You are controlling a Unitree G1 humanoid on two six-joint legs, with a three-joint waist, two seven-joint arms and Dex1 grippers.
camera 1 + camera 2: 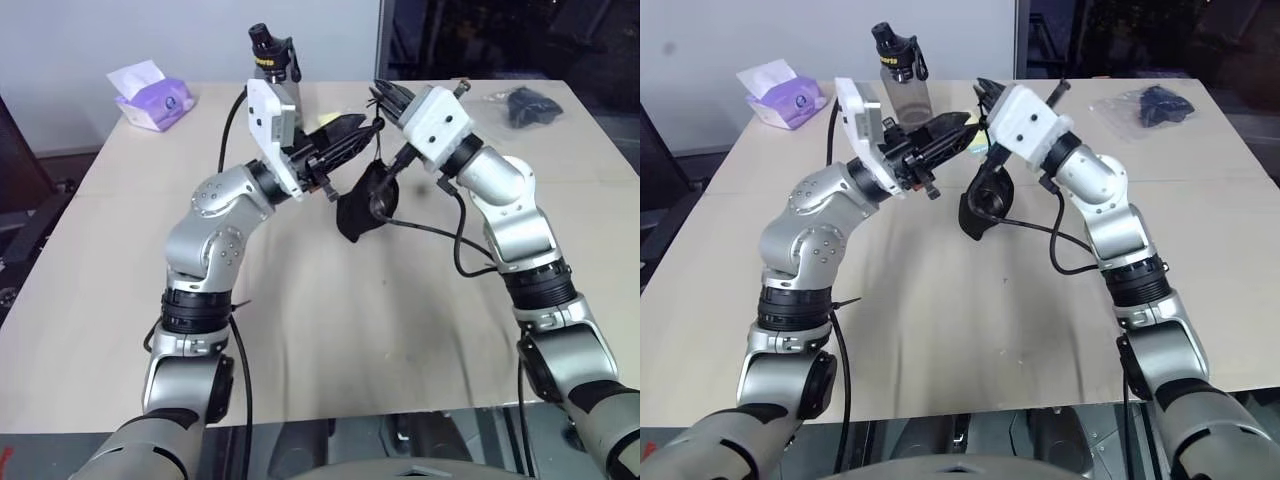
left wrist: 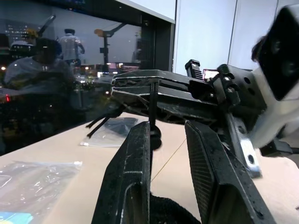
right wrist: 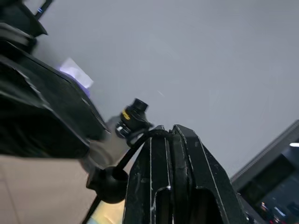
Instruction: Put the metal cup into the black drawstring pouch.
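Two arms rise over the pale worktop [image 1: 350, 340] and meet above its middle. Taking the worktop as a clock face seen from the head, a purple tissue pack [image 1: 152, 96] lies far out at ten o'clock with a white tissue standing up from it. A clear grey bottle with a black cap [image 1: 273, 62] stands upright near the far edge at about eleven o'clock, just behind the left arm's white wrist plate.

Next comes the left hand [image 1: 345, 133], raised off the surface and pointing towards three o'clock, at the other hand. It is partly open and not grasping anything.

Just below and beside its tip hangs the black drawstring pouch [image 1: 365, 200], clear of the worktop, above the centre of the face, slack and folded on itself. What is inside it cannot be told.

Its thin cord [image 3: 133, 151] runs up to the right hand [image 1: 381, 100], which is clenched on it; a round black bead [image 3: 110, 184] sits on the cord just outside the grip. This hand points towards ten o'clock, close to the left one.

Far off at two o'clock a clear plastic bag with a dark bundle [image 1: 522, 103] lies flat near the far right corner.
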